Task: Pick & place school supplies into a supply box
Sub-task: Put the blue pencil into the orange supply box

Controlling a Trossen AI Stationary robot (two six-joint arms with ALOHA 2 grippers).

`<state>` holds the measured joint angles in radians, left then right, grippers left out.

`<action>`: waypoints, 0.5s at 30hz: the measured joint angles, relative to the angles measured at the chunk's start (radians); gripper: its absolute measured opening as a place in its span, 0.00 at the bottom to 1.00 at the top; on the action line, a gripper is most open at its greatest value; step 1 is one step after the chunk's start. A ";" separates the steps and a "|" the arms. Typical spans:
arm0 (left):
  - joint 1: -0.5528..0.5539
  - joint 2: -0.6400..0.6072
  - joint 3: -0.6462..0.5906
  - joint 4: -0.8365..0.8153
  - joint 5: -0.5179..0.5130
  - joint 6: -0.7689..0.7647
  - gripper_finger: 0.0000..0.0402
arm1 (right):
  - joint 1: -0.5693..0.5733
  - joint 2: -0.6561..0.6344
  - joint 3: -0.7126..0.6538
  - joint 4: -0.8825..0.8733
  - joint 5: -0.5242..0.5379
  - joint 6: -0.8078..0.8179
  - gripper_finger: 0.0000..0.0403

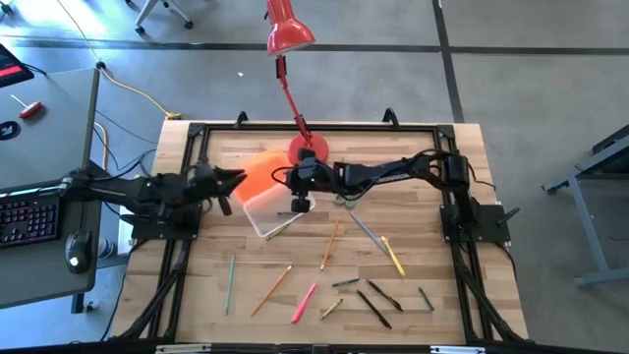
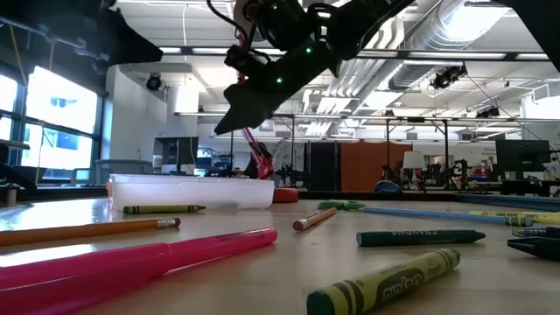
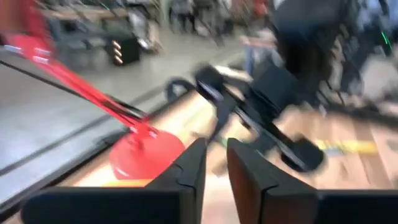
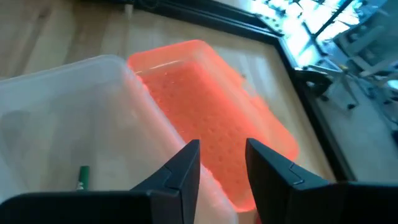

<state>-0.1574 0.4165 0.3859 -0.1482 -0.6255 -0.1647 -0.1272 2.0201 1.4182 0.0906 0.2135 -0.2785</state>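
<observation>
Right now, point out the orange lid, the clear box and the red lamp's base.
orange lid (image 4: 214, 118), right wrist view, middle of its dotted face.
clear box (image 4: 68, 118), right wrist view, its bare floor.
red lamp base (image 3: 146, 154), left wrist view, top of the disc.

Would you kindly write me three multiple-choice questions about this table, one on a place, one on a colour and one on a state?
1. Where is the right gripper?
A. over the clear box
B. over the pink pen
C. off the table

2. What colour is the lid beside the clear box?
A. blue
B. orange
C. black

3. What is between the right gripper's fingers?
A. a pencil
B. scissors
C. nothing

Answers:
1 A, the high view shows it above the box's edge.
2 B, the right wrist view shows an orange lid lying open.
3 C, the gap between them is bare, with only the box and lid beyond.
</observation>
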 joint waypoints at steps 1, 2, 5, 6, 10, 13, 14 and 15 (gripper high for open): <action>0.000 0.039 0.025 -0.017 0.025 0.001 0.21 | 0.000 -0.003 0.000 -0.001 0.017 0.000 0.27; 0.000 0.074 0.052 -0.038 0.046 0.001 0.19 | 0.000 -0.009 0.000 -0.023 0.032 0.000 0.27; 0.000 0.161 0.143 -0.127 0.067 0.002 0.15 | 0.000 -0.023 0.000 -0.088 0.057 0.001 0.27; 0.000 0.184 0.172 -0.159 0.064 0.002 0.14 | 0.001 -0.033 -0.001 -0.126 0.069 0.006 0.27; 0.000 0.241 0.257 -0.256 0.057 0.002 0.13 | 0.012 -0.078 0.000 -0.220 0.083 0.012 0.27; 0.000 0.255 0.279 -0.263 0.060 -0.010 0.16 | 0.024 -0.111 0.000 -0.238 0.093 0.045 0.27; 0.000 0.255 0.279 -0.267 0.068 -0.019 0.17 | 0.028 -0.120 0.000 -0.238 0.095 0.055 0.27; 0.000 0.255 0.279 -0.266 0.070 -0.027 0.19 | 0.033 -0.129 0.001 -0.237 0.096 0.058 0.27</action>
<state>-0.1574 0.6720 0.6651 -0.4145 -0.5553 -0.1917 -0.0938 1.8911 1.4193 -0.1467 0.3092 -0.2207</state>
